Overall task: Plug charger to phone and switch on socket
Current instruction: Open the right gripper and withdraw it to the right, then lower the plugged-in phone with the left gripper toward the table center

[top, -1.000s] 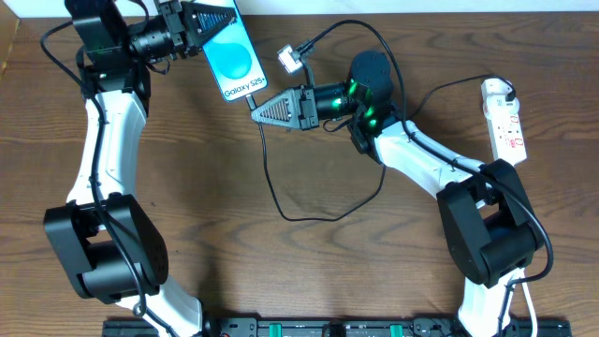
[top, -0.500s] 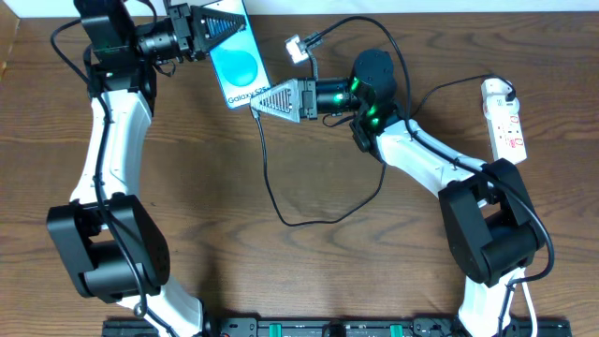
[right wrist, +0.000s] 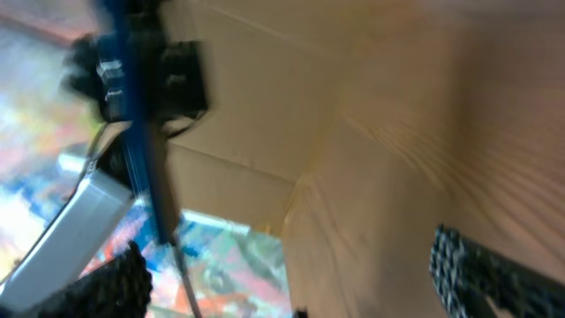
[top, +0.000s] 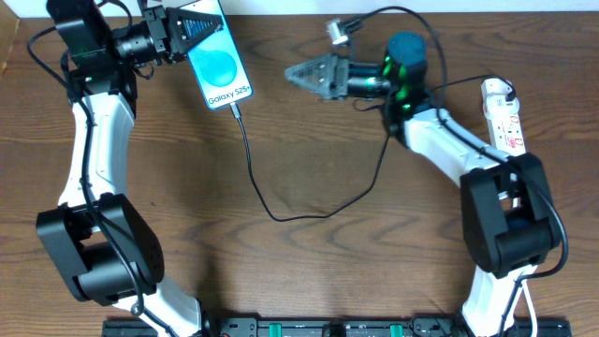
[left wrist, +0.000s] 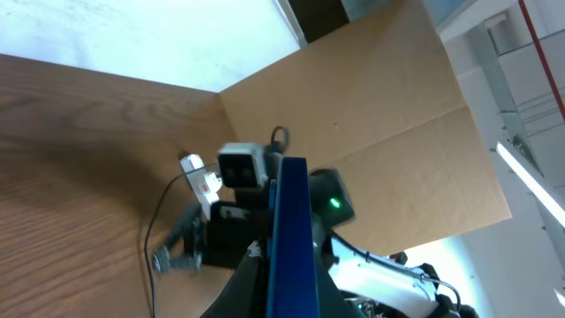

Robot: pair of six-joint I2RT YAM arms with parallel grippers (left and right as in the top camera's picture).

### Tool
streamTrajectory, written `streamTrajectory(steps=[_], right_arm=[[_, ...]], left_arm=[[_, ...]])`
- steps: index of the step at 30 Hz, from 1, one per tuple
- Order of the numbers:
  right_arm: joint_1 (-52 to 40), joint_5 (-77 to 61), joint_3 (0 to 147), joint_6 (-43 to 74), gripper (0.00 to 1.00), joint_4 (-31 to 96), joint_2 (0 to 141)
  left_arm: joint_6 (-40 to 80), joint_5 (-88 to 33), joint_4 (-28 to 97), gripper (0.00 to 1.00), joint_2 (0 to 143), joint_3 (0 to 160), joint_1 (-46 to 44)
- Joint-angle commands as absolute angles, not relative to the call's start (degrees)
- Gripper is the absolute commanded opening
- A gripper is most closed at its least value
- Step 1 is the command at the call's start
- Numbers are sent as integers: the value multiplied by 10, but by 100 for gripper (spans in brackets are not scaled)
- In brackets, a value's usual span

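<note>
My left gripper (top: 208,21) is shut on the top end of the phone (top: 223,70), holding it off the table at the back left, blue screen up. The charger's black plug tip (top: 235,105) sits in the phone's lower edge. Its thin cable (top: 271,213) loops across the table toward the white adapter (top: 497,91) on the socket (top: 508,126) at the right edge. My right gripper (top: 298,75) hangs open and empty to the right of the phone. In the left wrist view the phone (left wrist: 291,238) stands edge-on between the jaws. The right wrist view shows the phone (right wrist: 141,115) and cable (right wrist: 183,274) blurred.
Tan cardboard walls stand at the table's left and right ends. The socket's white cord (top: 527,309) runs down behind the right arm's base. The black cable loop lies across the middle of the wooden table (top: 328,271).
My right gripper has opened, let go of the plug and drawn back to the right. The left arm has carried the phone leftward with the plug still in it.
</note>
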State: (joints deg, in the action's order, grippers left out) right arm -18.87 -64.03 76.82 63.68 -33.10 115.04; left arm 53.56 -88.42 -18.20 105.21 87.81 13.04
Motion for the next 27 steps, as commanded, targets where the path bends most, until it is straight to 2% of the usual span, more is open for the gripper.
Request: streamTrajectory(steps=[1, 4, 9, 14, 22, 27], right_arm=[[-164, -623, 771, 578, 99, -246, 1154], [-143, -593, 772, 524, 99, -100, 1154], [-100, -543, 772, 432, 99, 63, 1154], [-60, -392, 772, 412, 99, 220, 1146], [-43, -259, 772, 356, 99, 346, 1139], [-42, -237, 772, 344, 99, 364, 1139]], left_arm=[[532, -898, -185, 8, 1042, 883, 131], [532, -891, -185, 7, 1042, 883, 131], [532, -891, -181, 8, 1042, 883, 130], [511, -889, -181, 8, 1042, 863, 121], [488, -817, -181, 8, 1048, 818, 101], [456, -804, -175, 7, 1062, 797, 79]])
